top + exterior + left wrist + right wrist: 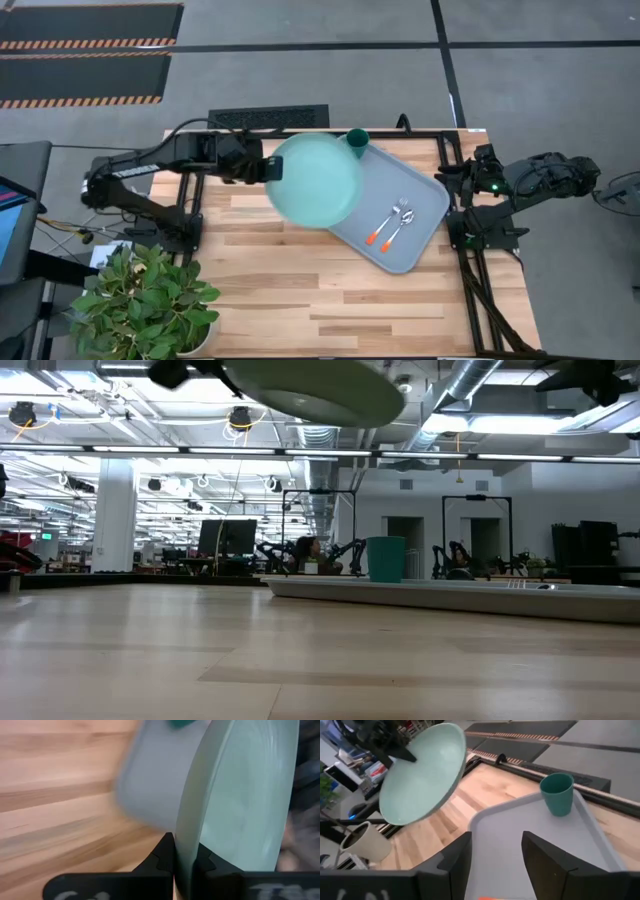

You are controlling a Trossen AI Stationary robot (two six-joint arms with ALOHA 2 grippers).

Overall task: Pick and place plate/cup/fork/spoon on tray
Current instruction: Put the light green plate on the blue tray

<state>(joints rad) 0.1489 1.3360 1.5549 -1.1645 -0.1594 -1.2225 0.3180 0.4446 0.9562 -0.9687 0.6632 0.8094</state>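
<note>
My left gripper is shut on the pale mint-green plate, which is lifted high above the table and overlaps the tray's left corner from above; it also shows in the low view. The blue-grey tray lies flat on the table's right half. The dark green cup stands upright in the tray's far corner. The orange-handled fork and spoon lie side by side in the tray. My right gripper is open and empty at the tray's right edge. My left gripper pinches the plate's rim between its two fingers, one finger on the underside and one on the upper face. The fingers slant steeply down from the table's left, at the plate's left edge. The plate is lifted clear, tilted.
A potted plant in a white pot stands at the table's near left corner. A black grille lies past the far edge. Bare wood lies across the near half of the table.
</note>
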